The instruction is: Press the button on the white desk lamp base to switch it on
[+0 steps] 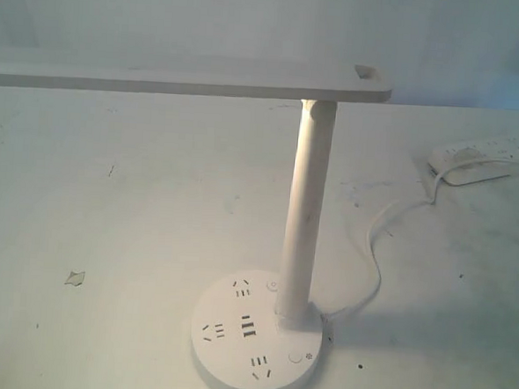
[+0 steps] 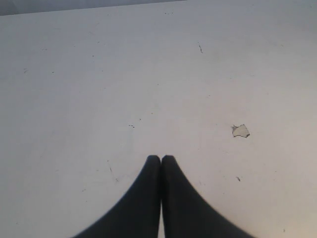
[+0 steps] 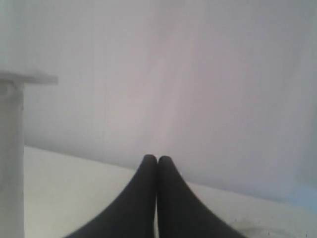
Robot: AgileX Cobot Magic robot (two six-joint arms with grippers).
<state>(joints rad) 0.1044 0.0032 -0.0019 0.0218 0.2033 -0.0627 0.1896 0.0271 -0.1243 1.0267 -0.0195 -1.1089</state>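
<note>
Lamp base, pole beside button, power strip behind; left end effector, right end effector closed.

left jaws: two matt black fingers, smooth and plain
left outline: broad at the root, outer edges sweeping inward to narrow rounded tips
right jaws: two black fingers, equally smooth, slightly blurred
right outline: wide root, curved outer edges, blunt rounded tips
</note>
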